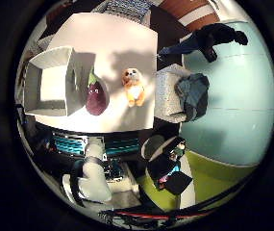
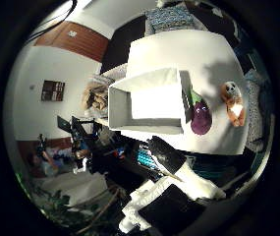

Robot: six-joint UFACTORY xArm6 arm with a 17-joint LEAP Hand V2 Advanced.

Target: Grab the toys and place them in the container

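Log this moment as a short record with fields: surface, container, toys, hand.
surface: white table
container: white open box on the table, nothing visible inside
toy 1: purple eggplant plush, on the table right beside the box wall, outside it
toy 2: orange and white plush animal, on the table, apart from the eggplant
hand: right hand well above the table, holding nothing; finger pose unclear
task state: both toys not yet in the box
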